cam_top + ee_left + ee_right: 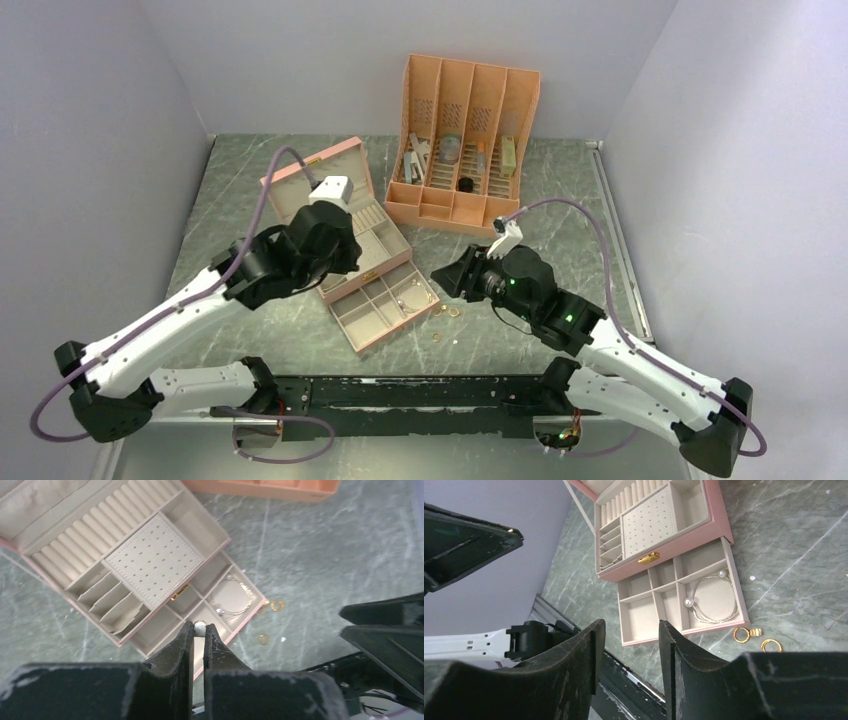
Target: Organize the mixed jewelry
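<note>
My left gripper is shut on a small pearl-like earring piece and holds it above the open drawer of the pink jewelry box. In the top view this gripper is over the box's front. Gold rings lie on the table just right of the drawer, and they also show in the right wrist view. A thin bracelet with pearls lies in the drawer's large compartment. My right gripper is open and empty, and hovers right of the drawer.
An orange slotted organizer with grey and black oddments stands at the back. The box's lid stands open towards the back left. A black rail runs along the near table edge. Grey walls close in the sides.
</note>
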